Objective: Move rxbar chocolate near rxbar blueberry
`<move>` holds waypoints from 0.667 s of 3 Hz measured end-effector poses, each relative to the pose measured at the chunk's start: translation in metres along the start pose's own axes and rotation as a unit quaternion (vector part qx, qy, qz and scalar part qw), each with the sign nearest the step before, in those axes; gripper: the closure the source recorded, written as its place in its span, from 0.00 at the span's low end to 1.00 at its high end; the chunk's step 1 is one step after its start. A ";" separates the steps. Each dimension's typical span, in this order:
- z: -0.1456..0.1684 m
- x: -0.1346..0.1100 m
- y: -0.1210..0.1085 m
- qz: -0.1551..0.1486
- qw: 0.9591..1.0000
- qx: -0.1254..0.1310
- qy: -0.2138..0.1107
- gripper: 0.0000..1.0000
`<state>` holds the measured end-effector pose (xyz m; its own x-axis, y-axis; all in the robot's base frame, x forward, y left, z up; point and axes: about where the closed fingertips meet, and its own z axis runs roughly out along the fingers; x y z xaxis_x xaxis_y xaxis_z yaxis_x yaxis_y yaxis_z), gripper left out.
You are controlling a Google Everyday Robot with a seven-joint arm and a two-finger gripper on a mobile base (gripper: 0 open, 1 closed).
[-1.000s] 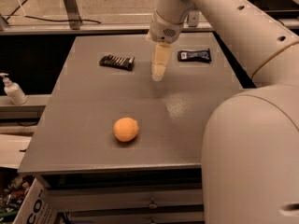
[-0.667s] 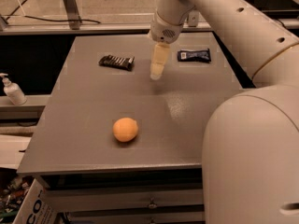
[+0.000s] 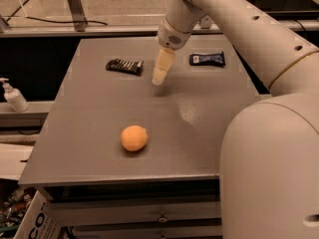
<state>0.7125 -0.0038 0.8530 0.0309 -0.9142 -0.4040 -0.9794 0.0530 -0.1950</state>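
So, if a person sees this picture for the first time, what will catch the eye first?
The big white robot arm fills the right side, and its pale end effector hangs over the back of the grey table, between a brown striped snack bar on the left and a blue snack bar on the right. A bright orange sits alone near the front middle of the table.

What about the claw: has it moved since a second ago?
Yes. The claw has shifted slightly left in the view, toward the rxbar chocolate, which has stayed put; it hangs between that bar and the rxbar blueberry.
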 end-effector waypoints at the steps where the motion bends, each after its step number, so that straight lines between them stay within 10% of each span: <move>1: 0.012 -0.003 -0.011 0.027 0.999 0.004 -0.043 0.00; 2: 0.023 -0.007 -0.023 0.050 0.995 0.005 -0.084 0.00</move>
<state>0.7397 0.0102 0.8400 -0.0337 -0.8242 -0.5653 -0.9774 0.1453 -0.1537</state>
